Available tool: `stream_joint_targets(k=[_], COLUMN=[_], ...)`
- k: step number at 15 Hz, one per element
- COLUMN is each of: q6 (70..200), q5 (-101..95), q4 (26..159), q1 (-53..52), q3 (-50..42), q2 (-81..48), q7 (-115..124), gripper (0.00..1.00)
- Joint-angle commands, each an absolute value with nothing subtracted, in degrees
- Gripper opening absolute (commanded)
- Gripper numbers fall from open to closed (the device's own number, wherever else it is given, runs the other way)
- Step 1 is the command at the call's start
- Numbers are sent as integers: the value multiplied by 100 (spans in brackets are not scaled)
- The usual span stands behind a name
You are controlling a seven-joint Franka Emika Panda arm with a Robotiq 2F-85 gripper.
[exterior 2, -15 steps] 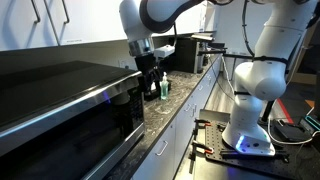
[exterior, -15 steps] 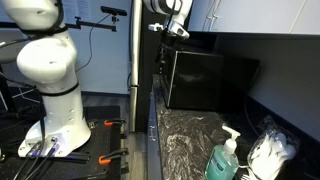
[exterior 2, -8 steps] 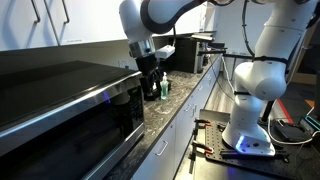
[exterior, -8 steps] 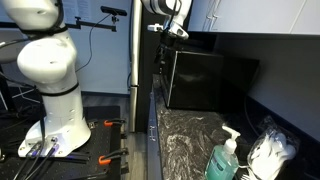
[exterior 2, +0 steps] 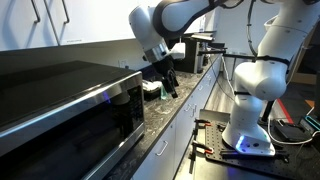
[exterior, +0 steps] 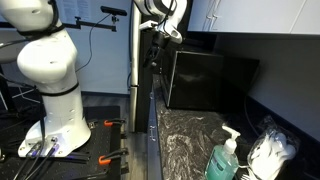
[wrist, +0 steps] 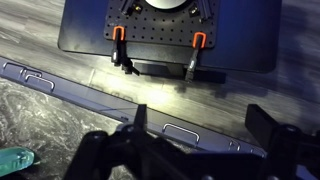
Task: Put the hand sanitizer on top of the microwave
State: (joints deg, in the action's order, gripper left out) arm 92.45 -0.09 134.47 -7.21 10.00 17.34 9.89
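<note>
The hand sanitizer is a teal pump bottle standing on the dark marbled counter, near the camera in an exterior view. It also shows partly behind the arm in an exterior view and as a teal sliver at the wrist view's lower left edge. The black microwave sits at the counter's far end and fills the left of an exterior view. My gripper hangs tilted over the counter's front edge, between microwave and bottle. In the wrist view it is open and empty, jaws wide apart.
A crumpled white bag lies next to the bottle. Drawer fronts with handles run below the counter edge. The white robot base stands on a black plate with orange clamps on a dark table.
The gripper has swung partly in front of the bottle in an exterior view, toward the counter's front edge and tilted. The bottle has not moved.
</note>
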Motion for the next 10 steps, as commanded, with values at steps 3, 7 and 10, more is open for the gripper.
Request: stream_joint_targets(k=[3, 7, 10], q6=[9281, 9144, 9181], q5=[-341, -364, -357], q4=[14577, 14926, 14834], q1=[-701, -459, -421], q3=[586, 129, 111], q2=[3131, 3732, 3624], q7=[-100, -271, -206], gripper=[100, 100, 100])
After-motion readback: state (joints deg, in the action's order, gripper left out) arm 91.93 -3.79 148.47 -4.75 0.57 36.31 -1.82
